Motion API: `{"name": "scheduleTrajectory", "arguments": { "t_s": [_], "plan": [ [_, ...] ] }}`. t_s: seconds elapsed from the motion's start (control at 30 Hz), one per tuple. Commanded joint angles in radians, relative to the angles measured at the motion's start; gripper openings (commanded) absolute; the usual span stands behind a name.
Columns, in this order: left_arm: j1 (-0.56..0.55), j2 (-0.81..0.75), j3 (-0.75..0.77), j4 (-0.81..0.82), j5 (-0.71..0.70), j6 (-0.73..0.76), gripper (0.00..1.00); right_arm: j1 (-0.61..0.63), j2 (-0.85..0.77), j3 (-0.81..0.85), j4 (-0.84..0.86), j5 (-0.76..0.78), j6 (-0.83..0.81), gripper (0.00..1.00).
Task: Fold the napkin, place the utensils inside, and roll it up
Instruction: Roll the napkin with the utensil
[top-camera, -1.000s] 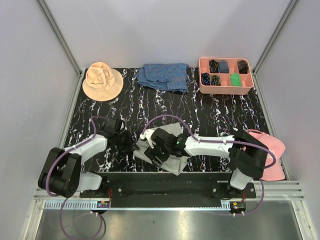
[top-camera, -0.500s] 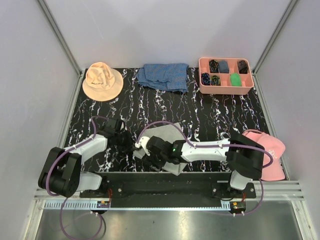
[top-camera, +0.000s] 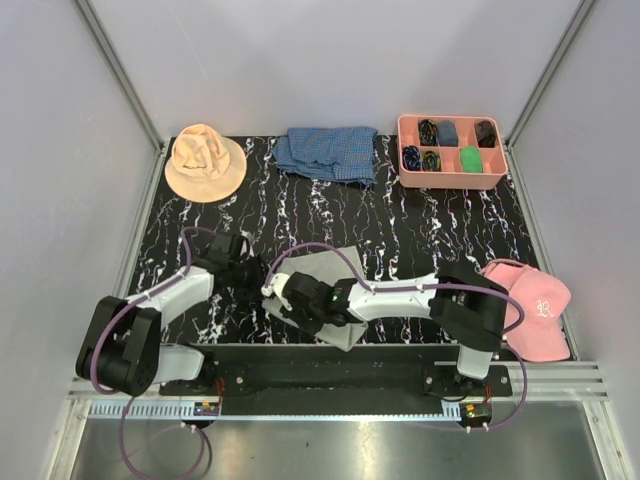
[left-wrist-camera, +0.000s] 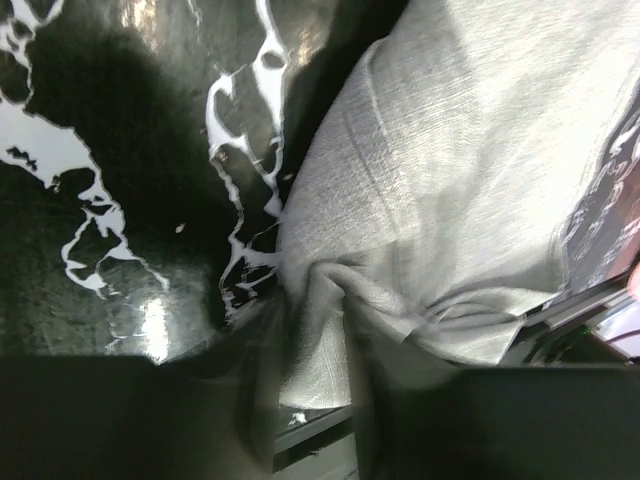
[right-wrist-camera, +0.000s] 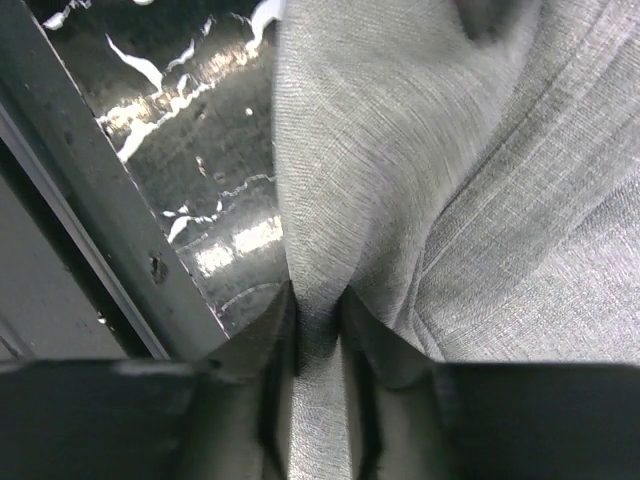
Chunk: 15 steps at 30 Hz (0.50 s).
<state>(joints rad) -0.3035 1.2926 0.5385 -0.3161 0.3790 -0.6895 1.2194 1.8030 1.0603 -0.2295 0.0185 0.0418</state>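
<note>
Pinching a raised ridge of the grey napkin (right-wrist-camera: 400, 150) between its two fingers, the right end effector (right-wrist-camera: 318, 305) sat low over the cloth's left side, close to the metal rail (right-wrist-camera: 90, 200) along the near edge of the worktop (top-camera: 420, 230). The grip looked chosen to take the cloth by a fold, so that it could be drawn over itself rather than dragged flat.

The left end effector (left-wrist-camera: 310, 330) was at the same side of the napkin, with a bunch of cloth gathered between its fingers. Its wrist view was blurred there, so whether it was clamping that bunch or had let go could not be told. Both arms meeting at one edge suggested a handover of the cloth or a shared lift for the fold.

The napkin lay near the front of the worktop, between the two arms, creased and partly doubled, with its near corner reaching the front edge. No cutlery showed in any view, so the fold seemed the step in hand, with the filling and rolling not yet begun.

A bucket hat (top-camera: 204, 160), a blue checked cloth (top-camera: 330, 152) and a pink tray (top-camera: 452, 182) stood along the far side, well apart from the work, and a pink cap (top-camera: 540, 320) lay at the right.
</note>
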Motion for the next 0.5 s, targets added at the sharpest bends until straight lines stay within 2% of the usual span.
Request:
{"name": "scheduleTrajectory", "arguments": {
  "t_s": [0.0,0.03,0.07,0.17,0.3,0.47],
  "plan": [
    [0.009,-0.047,0.061,-0.021,-0.008,0.030,0.51,-0.001,0.068,0.001,-0.051,-0.066,-0.016,0.19],
    [0.012,-0.056,0.066,-0.035,-0.021,0.033,0.57,-0.006,0.065,0.003,-0.060,-0.093,-0.022,0.12],
    [0.018,-0.061,0.067,-0.043,-0.028,0.042,0.66,-0.015,0.061,0.006,-0.065,-0.110,-0.026,0.10],
    [0.041,-0.078,0.064,-0.069,-0.057,0.056,0.76,-0.070,0.032,0.013,-0.080,-0.207,-0.039,0.02],
    [0.060,-0.122,0.052,-0.087,-0.086,0.059,0.81,-0.174,0.018,0.041,-0.106,-0.412,-0.068,0.00],
    [0.058,-0.179,0.038,-0.087,-0.088,0.071,0.83,-0.250,0.076,0.098,-0.156,-0.589,-0.086,0.00]
  ]
}}
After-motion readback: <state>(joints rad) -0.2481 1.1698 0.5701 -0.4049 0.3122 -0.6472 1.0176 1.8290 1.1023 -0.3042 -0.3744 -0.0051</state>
